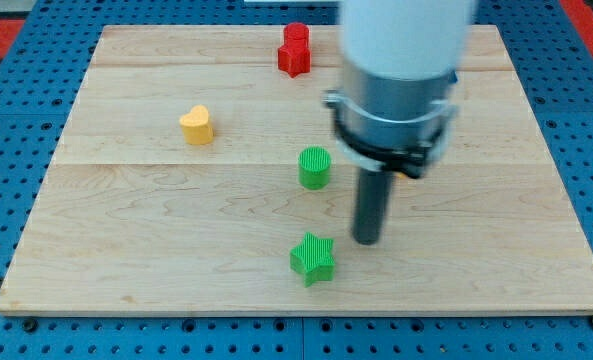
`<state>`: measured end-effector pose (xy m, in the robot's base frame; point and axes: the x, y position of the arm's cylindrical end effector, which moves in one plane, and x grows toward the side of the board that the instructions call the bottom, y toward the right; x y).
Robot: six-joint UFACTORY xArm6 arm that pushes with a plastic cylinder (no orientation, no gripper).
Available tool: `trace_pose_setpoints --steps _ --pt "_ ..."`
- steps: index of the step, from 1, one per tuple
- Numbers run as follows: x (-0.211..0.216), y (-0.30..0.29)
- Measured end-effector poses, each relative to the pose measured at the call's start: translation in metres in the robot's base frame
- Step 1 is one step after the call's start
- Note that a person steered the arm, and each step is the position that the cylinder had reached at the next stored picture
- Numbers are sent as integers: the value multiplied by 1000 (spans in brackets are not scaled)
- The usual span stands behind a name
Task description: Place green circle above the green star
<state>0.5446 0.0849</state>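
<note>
Now moving with my tip (367, 240) just right of the green star (313, 258), below-right of the green circle (315, 167), apparently touching neither; no jaws, only a rod.

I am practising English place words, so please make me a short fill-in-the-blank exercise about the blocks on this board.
1. The green circle lies toward the view's ____ from the green star.
2. The heart-shaped block is ____ in colour.
3. My tip stands to the view's ____ of the green star.
4. The block nearest the view's top edge is ____.

Missing words: top; yellow; right; red
</note>
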Motion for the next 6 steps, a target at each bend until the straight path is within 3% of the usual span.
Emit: trace_pose_setpoints --steps 1,2,3,4,5,6 --pt "42 -38" --pt "21 -106" --pt "16 -68" --pt "-31 -4" --pt "-84 -20" --pt "-93 -56"
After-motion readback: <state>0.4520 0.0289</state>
